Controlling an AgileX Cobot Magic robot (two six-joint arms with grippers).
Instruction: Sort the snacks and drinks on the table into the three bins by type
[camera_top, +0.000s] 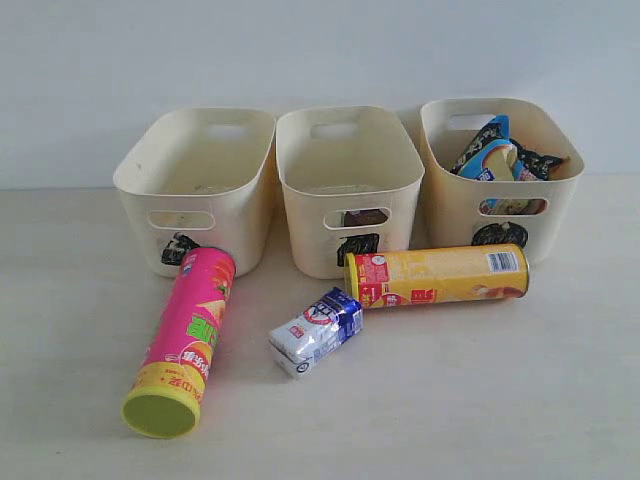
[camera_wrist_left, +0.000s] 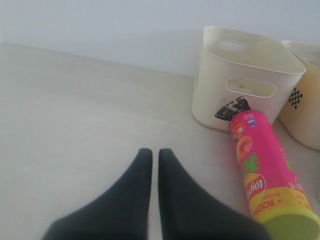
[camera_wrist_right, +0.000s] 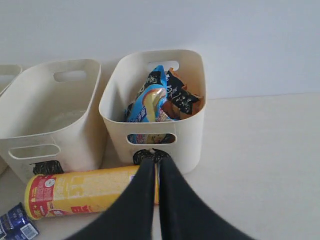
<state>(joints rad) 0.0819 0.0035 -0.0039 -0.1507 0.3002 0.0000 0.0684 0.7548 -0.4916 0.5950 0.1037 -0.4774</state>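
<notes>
Three cream bins stand in a row at the back: left bin (camera_top: 200, 185), middle bin (camera_top: 345, 185), right bin (camera_top: 500, 175). The right bin holds blue and orange-black noodle packets (camera_top: 495, 155). A pink chip tube (camera_top: 185, 340) lies in front of the left bin, lid toward the front. Lying crosswise before the middle and right bins is a yellow chip tube (camera_top: 440, 275). A small white-blue carton (camera_top: 316, 330) rests between the tubes. Neither arm shows in the exterior view. My left gripper (camera_wrist_left: 151, 154) is shut and empty over bare table beside the pink tube (camera_wrist_left: 262, 180). My right gripper (camera_wrist_right: 156, 162) is shut and empty in front of the snacks.
A white wall rises behind the bins. Pale tabletop stretches in front of the snacks and to both sides. Each bin carries a black mark on its front below the slot handle.
</notes>
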